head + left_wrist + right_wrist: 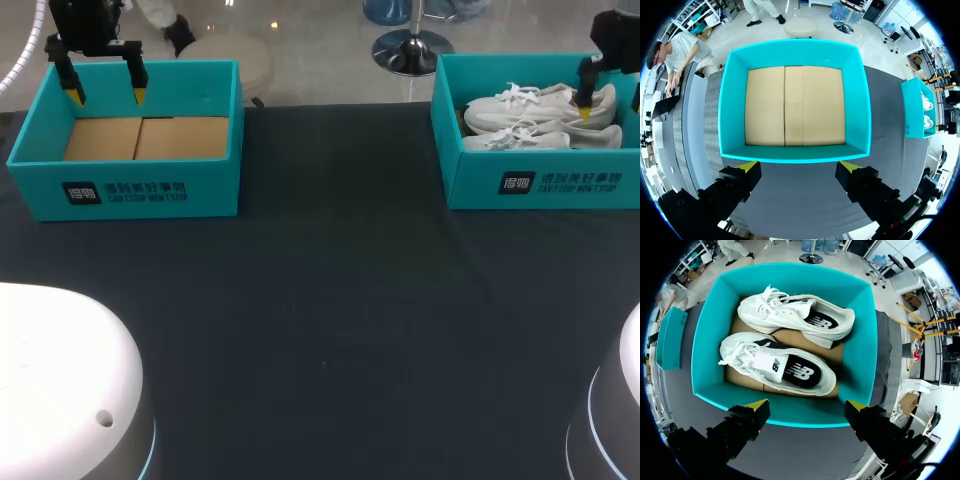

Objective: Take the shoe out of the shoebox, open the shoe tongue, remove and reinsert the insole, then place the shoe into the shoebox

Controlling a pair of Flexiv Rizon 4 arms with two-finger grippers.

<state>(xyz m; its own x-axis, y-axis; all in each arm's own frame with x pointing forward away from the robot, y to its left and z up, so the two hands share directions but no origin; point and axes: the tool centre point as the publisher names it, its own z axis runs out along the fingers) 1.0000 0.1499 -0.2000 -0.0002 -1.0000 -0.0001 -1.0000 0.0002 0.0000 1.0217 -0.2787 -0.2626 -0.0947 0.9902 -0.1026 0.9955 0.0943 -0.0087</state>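
Toward 10 o'clock on the dark table (330, 330), the left gripper (799, 167) hangs over an empty box (795, 105), fingers wide apart and gripping nothing. I judge it is parked clear of the work. At 2 o'clock the right gripper (807, 405) is poised above the shoebox (862, 340), also spread and empty, probably lined up for a pick. Two white shoes (777, 367) lie inside, side by side. Only the right wrist view shows their dark insoles; the head view shows both boxes together.
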